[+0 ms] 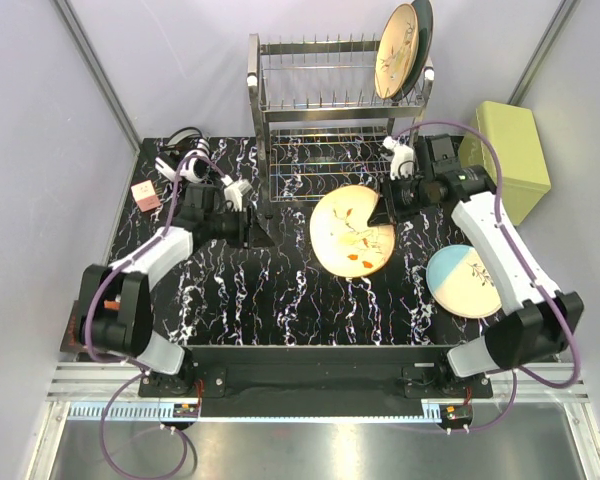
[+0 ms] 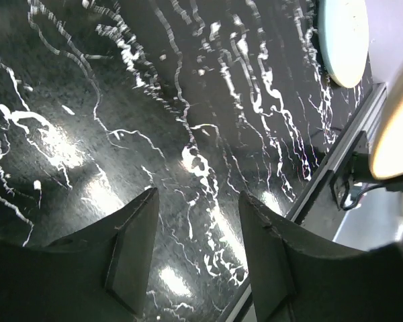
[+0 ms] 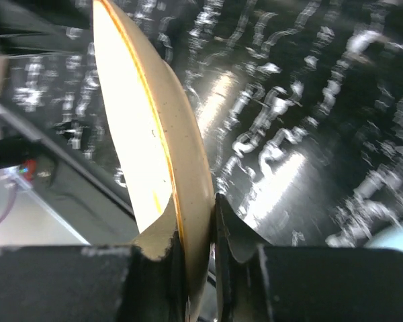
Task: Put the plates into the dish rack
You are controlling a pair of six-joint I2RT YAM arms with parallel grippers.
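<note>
Right gripper (image 1: 385, 205) is clamped on the far right rim of an orange-peach plate (image 1: 350, 232). In the right wrist view its two fingers (image 3: 238, 241) press on both sides of that rim (image 3: 188, 201). From above, this plate shows almost its full round face with the dark branch marks, so it faces upward, over the middle of the black marbled table (image 1: 280, 290) and just in front of the dish rack (image 1: 325, 110). Seen from the wrist, it is edge-on and its edge runs from the fingers up to the left. I cannot tell whether it touches the table. Left gripper (image 1: 260, 235) hovers over the table left of this plate, its jaws apart and with nothing between them (image 2: 198, 198). Second orange-peach plate (image 1: 395, 50) stands on its edge at the right end of the rack's upper tier, its face turned to the left, and the teal plate (image 1: 423, 35) stands close behind it. Cream plate with the pale-blue edge (image 1: 465, 282) lies flat on the table at the right, beside the right arm.
</note>
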